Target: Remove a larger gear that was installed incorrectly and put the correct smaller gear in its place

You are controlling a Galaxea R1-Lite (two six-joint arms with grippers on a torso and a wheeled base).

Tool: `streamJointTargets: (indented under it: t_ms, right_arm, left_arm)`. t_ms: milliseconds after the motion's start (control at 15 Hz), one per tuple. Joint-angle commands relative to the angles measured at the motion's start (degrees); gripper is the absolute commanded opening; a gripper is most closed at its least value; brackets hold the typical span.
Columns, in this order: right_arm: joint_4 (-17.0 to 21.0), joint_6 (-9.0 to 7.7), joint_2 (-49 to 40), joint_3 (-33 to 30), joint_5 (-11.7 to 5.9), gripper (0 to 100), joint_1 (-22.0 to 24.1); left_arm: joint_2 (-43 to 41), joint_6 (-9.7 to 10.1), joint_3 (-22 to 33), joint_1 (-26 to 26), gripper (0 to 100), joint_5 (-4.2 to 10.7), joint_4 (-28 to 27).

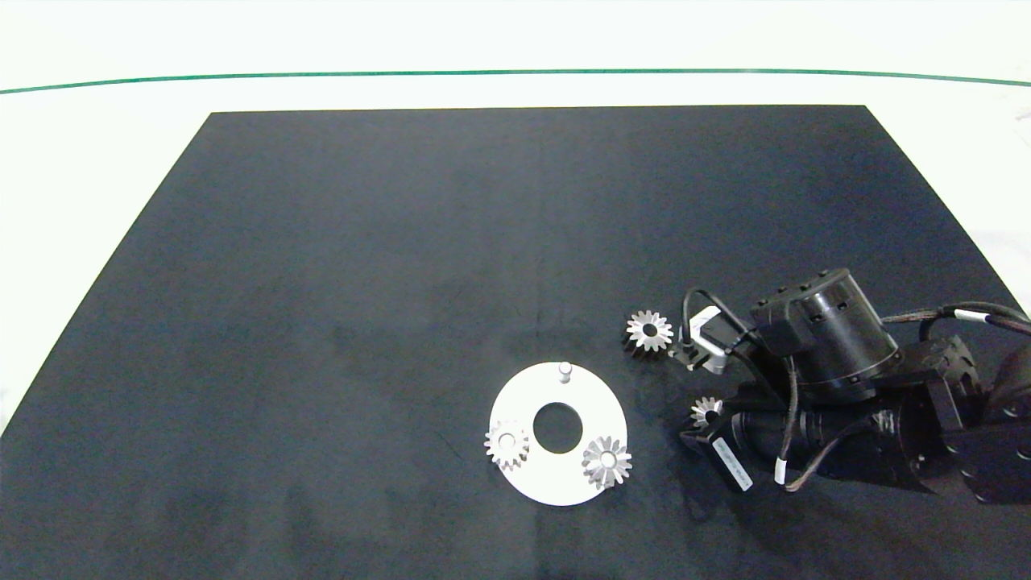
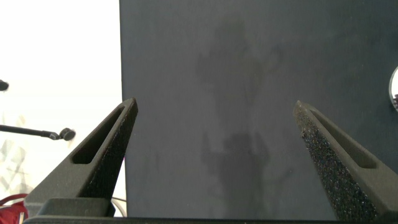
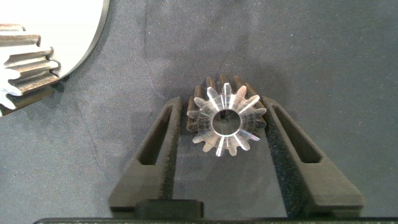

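On top of the white counter lies a big black square mat. The dark right arm comes in low over the mat's right side. Its right tool is clenched around the smaller gear, a thick silver metal one with pointy star teeth, just right of a flat white disc with a big round hole. The grey fingers press on both sides of that gear.

The left tool is spread wide with nothing in it, above the mat's edge.

A thick silver metal gear sits on the disc's right rim and sticks out past it. Another silver gear sits on the disc's left side. The larger gear, also silver, lies alone on the mat, near the arm. A small silver peg stands bare on the disc's far side.
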State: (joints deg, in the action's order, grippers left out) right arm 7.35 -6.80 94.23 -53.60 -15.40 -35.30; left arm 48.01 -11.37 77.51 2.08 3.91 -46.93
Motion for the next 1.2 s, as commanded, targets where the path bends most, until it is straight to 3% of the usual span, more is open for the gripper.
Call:
streamJointTargets:
  t_ms: [67,467,533,600,733,1200]
  right_arm:
    - [0.03,0.03,0.42,0.08,-0.07,43,-0.03]
    - [0.21,-0.4,-1.51,-0.45,-0.16,31,-0.56]
    - [2.05,-1.37,-2.74,-2.03,-0.16,31,-0.99]
    - [6.27,-1.81,-3.18,-5.02,-0.16,31,-1.52]
    - [14.01,-1.55,-2.83,-12.32,-0.07,31,-3.37]
    - [18.31,-1.55,10.01,-29.45,-0.34,31,-7.94]
  left_arm:
    - [0.07,-0.05,0.01,0.02,100,0.04,-0.26]
    - [0.07,-0.05,0.01,0.02,100,0.04,-0.18]
    - [0.07,-0.05,0.01,0.02,100,0.04,-0.18]
    - [-0.02,-0.05,0.01,0.02,100,0.04,-0.18]
    - [-0.02,-0.05,0.01,0.02,100,0.04,-0.18]
    - [-0.02,-0.05,0.01,0.02,100,0.04,-0.18]
